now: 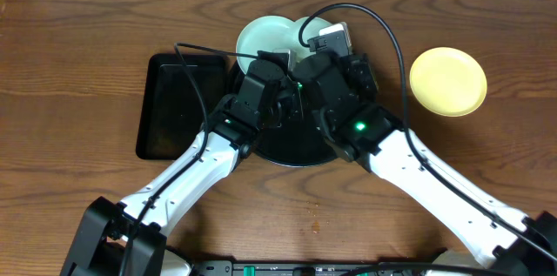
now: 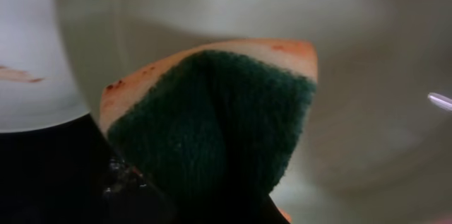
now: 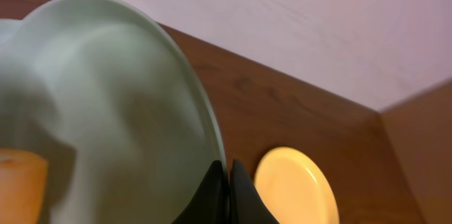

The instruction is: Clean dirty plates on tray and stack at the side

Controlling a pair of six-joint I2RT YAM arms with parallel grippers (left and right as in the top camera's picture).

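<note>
My right gripper (image 3: 227, 181) is shut on the rim of a pale mint plate (image 3: 106, 104) and holds it tilted. My left gripper (image 1: 275, 69) is shut on a green-and-orange sponge (image 2: 212, 125), which is pressed against that plate's face (image 2: 353, 75). A second mint plate (image 2: 28, 54) with a brown smear lies to the left. In the overhead view both mint plates (image 1: 265, 37) (image 1: 311, 27) show at the far edge of the round black tray (image 1: 291, 147), with my right gripper (image 1: 300, 71) beside them. The yellow plate (image 1: 447, 81) (image 3: 296, 189) lies on the table to the right.
A smaller rectangular black tray (image 1: 178, 106) lies left of the round tray. Both arms cross over the round tray, and cables loop above it. The wooden table (image 1: 78, 41) runs to a wall at the back.
</note>
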